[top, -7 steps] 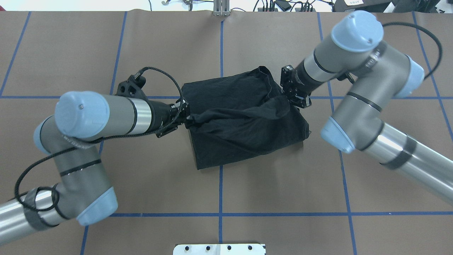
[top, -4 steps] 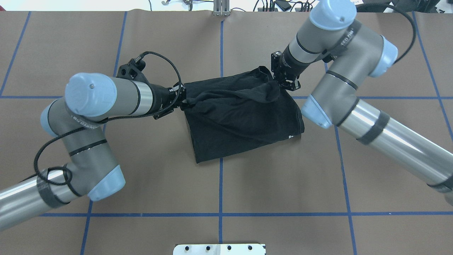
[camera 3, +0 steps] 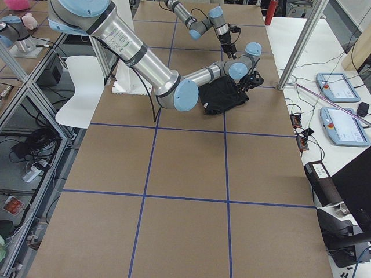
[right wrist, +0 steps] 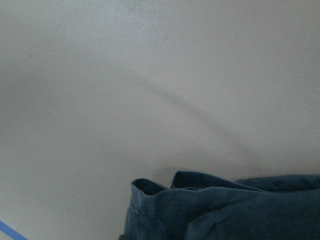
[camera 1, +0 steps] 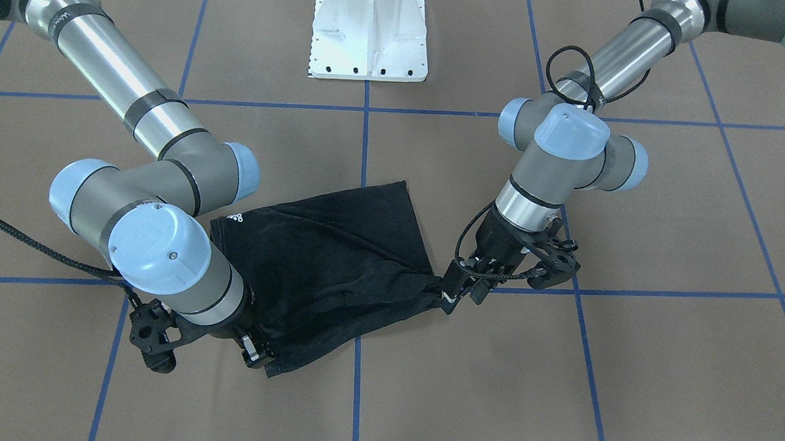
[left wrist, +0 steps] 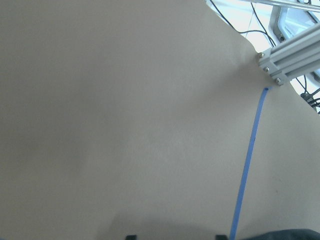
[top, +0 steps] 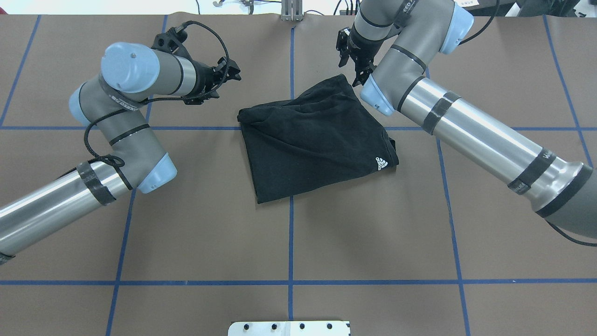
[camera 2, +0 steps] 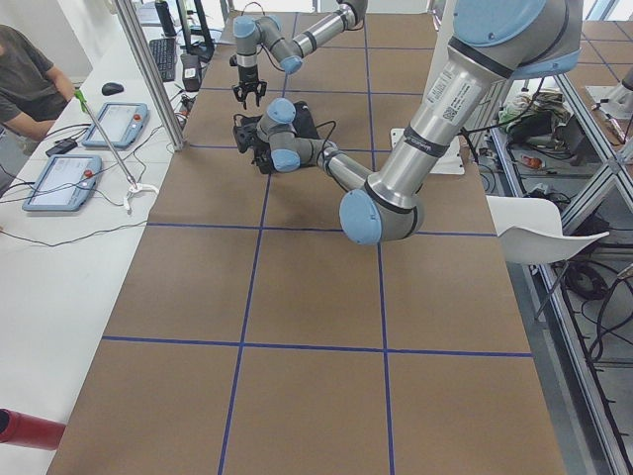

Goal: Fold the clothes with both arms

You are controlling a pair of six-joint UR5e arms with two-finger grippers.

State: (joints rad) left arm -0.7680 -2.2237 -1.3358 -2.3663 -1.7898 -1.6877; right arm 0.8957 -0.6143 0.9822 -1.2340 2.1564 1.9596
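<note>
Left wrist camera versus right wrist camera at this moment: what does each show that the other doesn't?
Only the left wrist view: an aluminium frame post and cables beyond the table's edge, plus the left gripper, its two fingertips at the bottom edge, wide apart, nothing between them. Only the right wrist view: the black T-shirt's layered edges lying on the table. Both: brown table paper and blue tape. A dark sliver in the left view's corner is part of the same T-shirt.

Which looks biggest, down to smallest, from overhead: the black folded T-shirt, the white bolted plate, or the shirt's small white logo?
Largest first:
Black folded T-shirt
white bolted plate (cropped at the edge)
small white logo
</note>
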